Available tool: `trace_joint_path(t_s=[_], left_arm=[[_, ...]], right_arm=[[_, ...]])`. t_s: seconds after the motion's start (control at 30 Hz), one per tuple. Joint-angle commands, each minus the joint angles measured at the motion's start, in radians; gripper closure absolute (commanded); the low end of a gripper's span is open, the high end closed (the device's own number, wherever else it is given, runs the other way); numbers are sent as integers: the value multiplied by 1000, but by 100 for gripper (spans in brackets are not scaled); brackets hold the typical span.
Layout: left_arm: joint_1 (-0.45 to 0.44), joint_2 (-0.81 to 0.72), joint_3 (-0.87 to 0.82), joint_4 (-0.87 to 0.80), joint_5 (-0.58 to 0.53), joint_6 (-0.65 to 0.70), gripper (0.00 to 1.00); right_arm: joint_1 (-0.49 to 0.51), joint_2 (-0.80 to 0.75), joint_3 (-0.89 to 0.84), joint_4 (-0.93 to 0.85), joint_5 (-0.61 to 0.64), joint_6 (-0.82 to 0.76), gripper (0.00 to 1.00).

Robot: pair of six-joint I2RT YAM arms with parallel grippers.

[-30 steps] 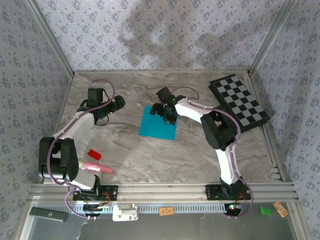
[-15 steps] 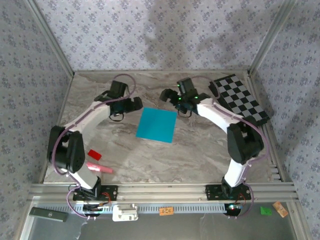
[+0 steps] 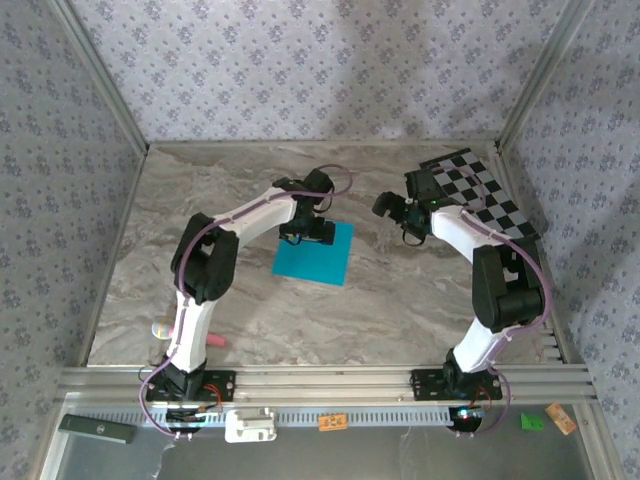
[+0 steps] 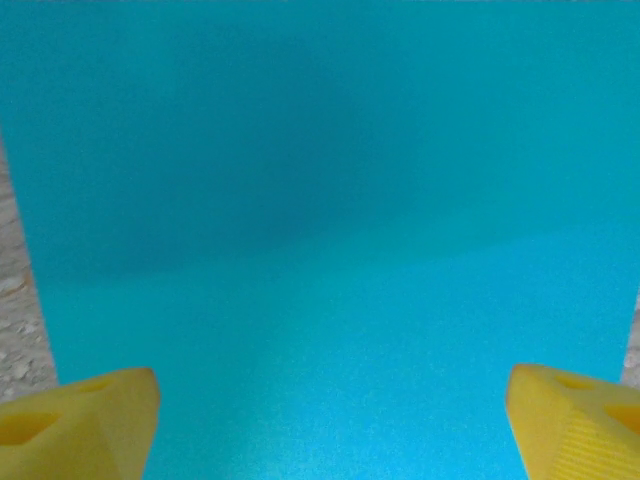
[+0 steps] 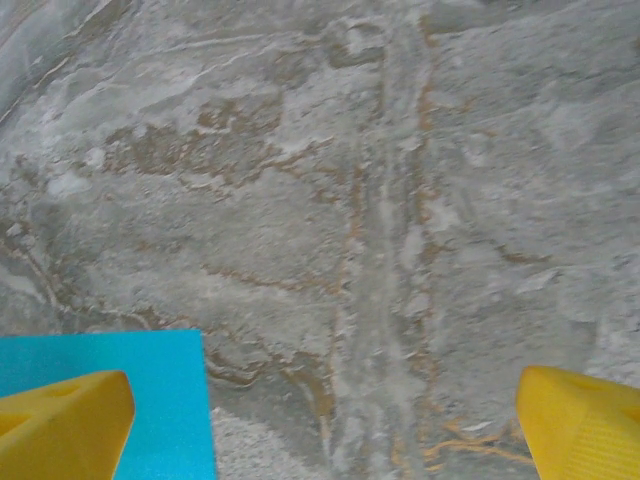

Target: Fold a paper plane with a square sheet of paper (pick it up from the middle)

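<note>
Where the left arm stretches across the table, the left gripper [image 3: 308, 232] hangs over the thin, bright cyan-blue square sheet of paper [image 3: 316, 254]. The sheet lies flat and unfolded on the grey-brown marbled tabletop [image 3: 400, 300]. From above, this gripper sits over the sheet's far-left part, so most of the paper spreads out to the near right of it.

From the left wrist, its two yellow fingertips [image 4: 75, 425] stand at opposite lower corners of the view. They are spread wide, with plain blue paper beneath and ahead of them and nothing clasped between. A thin strip of marble peeks out beyond the sheet's edge on the left-hand fingertip's side. Whether the tips touch the paper cannot be told.

The right gripper [image 3: 393, 207] is off to the right of the sheet, apart from it, above bare marble. Its yellow fingertips [image 5: 60, 425] are likewise spread wide and hold nothing. In the right wrist view one corner of the blue sheet lies just by the left-hand fingertip and runs partly under it. Stone fills the space ahead of the gripper and across the rest of its span.

In the overhead view a black-and-white checkered board [image 3: 480, 205] lies at an angle just to the right of this gripper, at the table's far right corner.
</note>
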State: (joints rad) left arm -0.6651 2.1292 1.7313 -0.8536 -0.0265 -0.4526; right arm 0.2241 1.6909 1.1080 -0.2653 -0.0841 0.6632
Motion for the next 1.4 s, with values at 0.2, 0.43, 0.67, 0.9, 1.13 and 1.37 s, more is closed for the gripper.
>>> trace_joint_path(t_s=[0.2, 0.43, 0.67, 0.9, 1.13, 1.37], left_arm=[[-17, 125, 140, -156, 35, 17, 15], [-22, 152, 138, -162, 34, 34, 14], [-24, 175, 100, -137, 17, 35, 17], [-24, 190, 78, -130, 11, 28, 21], [-24, 193, 83, -128, 22, 22, 24], [-22, 188, 98, -129, 27, 17, 29]], right_arm=[[-17, -21, -19, -6, -27, -19, 1], [-17, -7, -13, -6, -36, -8, 2], [-15, -2, -11, -8, -36, 1, 3], [-16, -2, -4, -18, -34, 6, 3], [-13, 1, 4, -18, -37, 12, 3], [-12, -1, 9, -25, -36, 11, 4]])
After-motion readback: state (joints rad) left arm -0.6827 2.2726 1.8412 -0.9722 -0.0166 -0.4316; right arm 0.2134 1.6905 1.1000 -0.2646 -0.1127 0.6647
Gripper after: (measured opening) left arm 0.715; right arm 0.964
